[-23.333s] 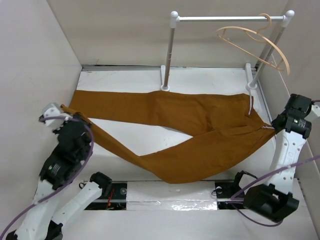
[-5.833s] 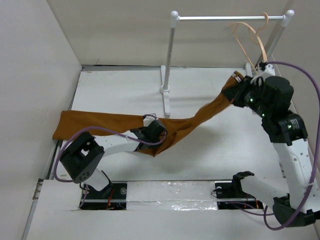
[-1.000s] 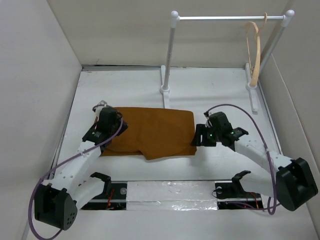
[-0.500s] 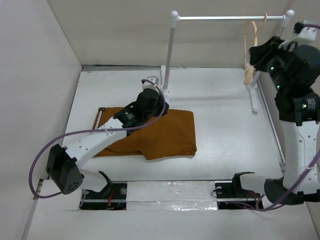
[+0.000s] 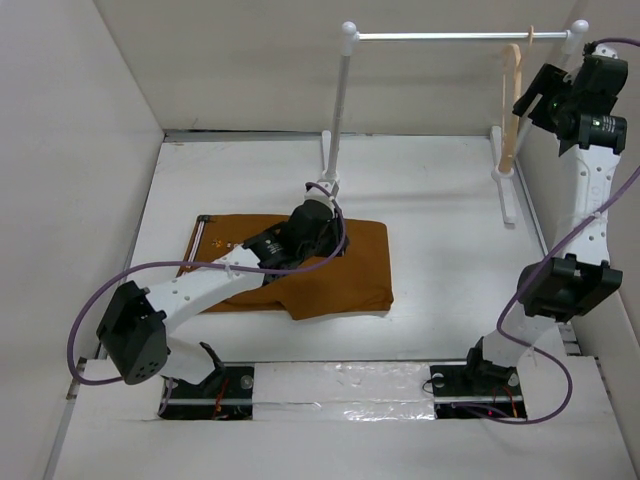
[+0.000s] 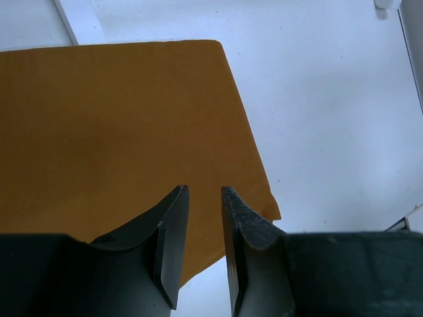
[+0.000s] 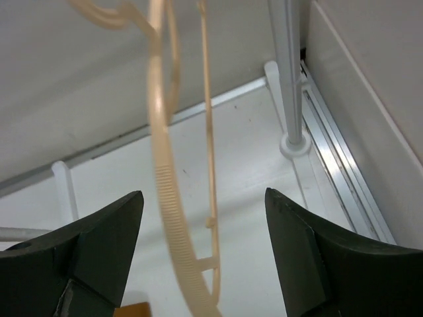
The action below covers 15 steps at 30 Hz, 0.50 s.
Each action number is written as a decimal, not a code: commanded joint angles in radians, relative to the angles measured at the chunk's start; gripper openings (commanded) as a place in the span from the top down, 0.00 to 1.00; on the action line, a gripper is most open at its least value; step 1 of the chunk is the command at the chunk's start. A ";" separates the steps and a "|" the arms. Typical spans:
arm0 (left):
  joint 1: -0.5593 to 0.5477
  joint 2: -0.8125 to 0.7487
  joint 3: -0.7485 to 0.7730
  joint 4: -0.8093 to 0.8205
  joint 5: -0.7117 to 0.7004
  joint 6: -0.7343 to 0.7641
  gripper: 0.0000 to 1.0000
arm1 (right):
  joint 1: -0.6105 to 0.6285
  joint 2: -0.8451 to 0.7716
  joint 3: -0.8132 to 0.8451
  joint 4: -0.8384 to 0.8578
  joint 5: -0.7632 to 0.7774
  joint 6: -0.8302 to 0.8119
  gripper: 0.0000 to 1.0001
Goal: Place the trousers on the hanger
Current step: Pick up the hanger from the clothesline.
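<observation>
On table (image 5: pixel 440 230), folded trousers (image 5: pixel 365 265); on rail, hanger (image 5: pixel 511 100)

The white table (image 5: pixel 450 250) lies bare to the right of the folded trousers (image 5: pixel 340 270), open all the way across to the right foot of the rail stand (image 5: pixel 440 37). The stand's left post rises just behind the trousers, close by the left gripper (image 6: pixel 201 195). Up by the right post, the hanger (image 7: pixel 162 165) dangles in line with the wide gap of the right gripper (image 7: pixel 203 198), and the side wall (image 7: pixel 370 79) crowds in close beside it.
</observation>
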<state>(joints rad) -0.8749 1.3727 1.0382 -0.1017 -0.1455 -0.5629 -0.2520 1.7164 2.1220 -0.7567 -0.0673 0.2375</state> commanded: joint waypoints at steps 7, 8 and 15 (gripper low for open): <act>0.002 -0.001 -0.007 0.059 0.029 0.055 0.75 | -0.007 -0.018 -0.085 0.008 -0.108 -0.050 0.27; 0.002 0.000 -0.006 0.062 0.029 0.057 0.75 | 0.012 -0.024 -0.102 0.032 -0.103 -0.052 0.27; 0.002 0.005 -0.004 0.063 0.011 0.067 0.75 | 0.042 -0.018 -0.135 0.042 -0.043 -0.061 0.44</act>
<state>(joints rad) -0.8749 1.3808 1.0363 -0.0788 -0.1318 -0.5159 -0.2173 1.7157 1.9812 -0.7624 -0.1303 0.1974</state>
